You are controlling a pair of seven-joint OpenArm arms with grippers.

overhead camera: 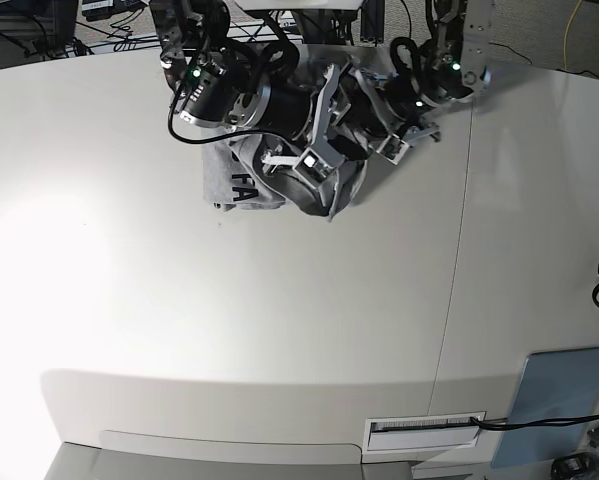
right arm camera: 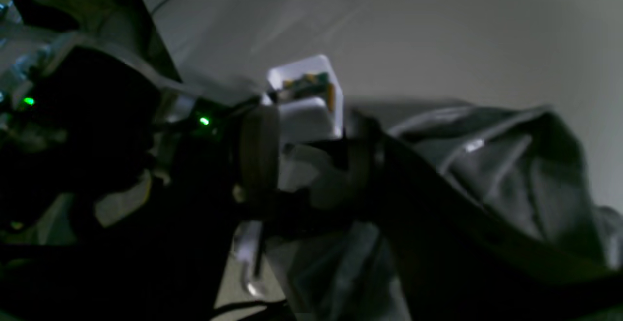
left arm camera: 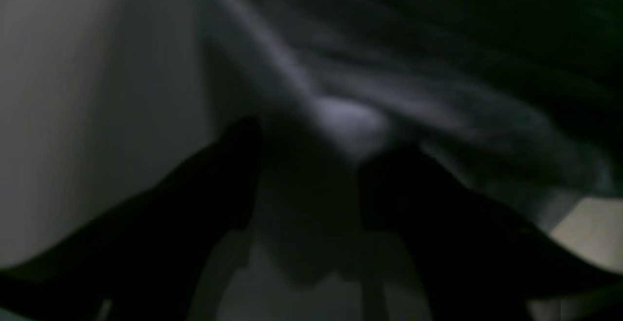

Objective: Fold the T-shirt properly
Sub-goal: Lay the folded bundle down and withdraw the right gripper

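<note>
Near the far edge of the desk, the T-shirt lies bunched beneath both arms. Its left wrist view shows the left tool part open above the grey cloth; the right tool is part open above the shirt. Gathering seems underway; next, spreading the shirt flat toward open desk

Robotics lab, white table, cables
</note>
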